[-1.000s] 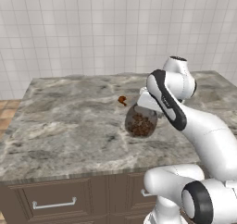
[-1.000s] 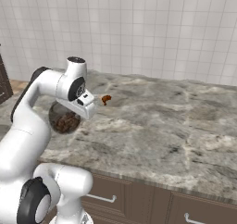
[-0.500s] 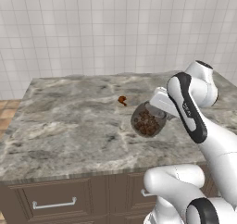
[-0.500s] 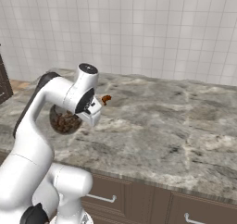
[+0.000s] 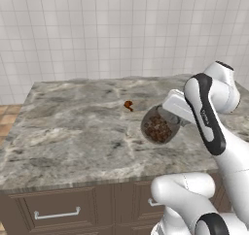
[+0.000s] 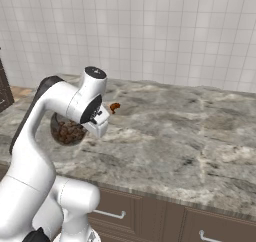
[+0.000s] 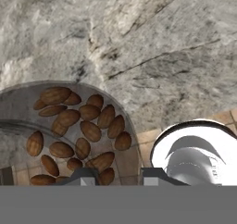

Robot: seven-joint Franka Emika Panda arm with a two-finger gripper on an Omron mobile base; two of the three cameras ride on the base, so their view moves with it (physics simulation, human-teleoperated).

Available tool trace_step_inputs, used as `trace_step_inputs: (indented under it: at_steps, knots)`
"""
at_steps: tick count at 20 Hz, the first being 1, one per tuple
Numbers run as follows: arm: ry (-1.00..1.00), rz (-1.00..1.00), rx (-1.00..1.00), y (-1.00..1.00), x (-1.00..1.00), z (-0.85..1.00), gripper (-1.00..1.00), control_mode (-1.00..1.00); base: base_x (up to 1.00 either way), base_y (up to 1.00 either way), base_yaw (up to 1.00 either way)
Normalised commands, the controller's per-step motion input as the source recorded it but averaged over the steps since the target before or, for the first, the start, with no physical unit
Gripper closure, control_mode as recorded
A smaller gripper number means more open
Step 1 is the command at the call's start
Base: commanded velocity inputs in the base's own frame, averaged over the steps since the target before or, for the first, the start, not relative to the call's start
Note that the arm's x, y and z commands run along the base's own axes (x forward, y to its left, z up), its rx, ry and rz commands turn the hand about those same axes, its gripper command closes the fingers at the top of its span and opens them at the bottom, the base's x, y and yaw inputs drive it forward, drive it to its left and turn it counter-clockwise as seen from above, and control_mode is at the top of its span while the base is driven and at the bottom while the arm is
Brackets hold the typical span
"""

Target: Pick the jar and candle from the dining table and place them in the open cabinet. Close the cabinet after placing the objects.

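We see the jar of brown almond-like nuts tipped on its side in the air above the dining table, its neck clamped in our gripper, whose jaws stand narrowly closed on it. Beyond it a small orange-brown lump lies on the marble, apart from the jar.

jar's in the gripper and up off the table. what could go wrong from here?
1. The jar hangs tilted from the gripper, gripped near its neck; a fast swing toward the cabinet may loosen it or spill the brown contents.
2. It is carried low over the dining table; dipping could clip the marble top.
3. The small orange-brown lump lies close by and could get knocked.
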Motion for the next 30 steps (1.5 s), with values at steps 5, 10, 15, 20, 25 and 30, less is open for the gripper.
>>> trace_step_inputs:
  at_steps: [5,10,15,20,25,30]
  knots:
    - [-0.10,0.00,0.00,0.00,-0.24,0.09,1.00,-1.00,0.00,0.00,0.00]
    - [-0.05,0.00,0.00,0.00,-0.07,0.02,1.00,-1.00,0.00,0.00,0.00]
    - [0.00,0.00,0.00,0.00,0.00,0.00,1.00,-1.00,0.00,0.00,0.00]
    - [0.00,0.00,0.00,0.00,0.00,0.00,1.00,-1.00,0.00,0.00,0.00]
    - [0.00,0.00,0.00,0.00,0.00,0.00,1.00,1.00,-0.11,0.00,0.00]
    - [0.00,0.00,0.00,0.00,0.00,0.00,1.00,1.00,-0.51,0.00,0.01]
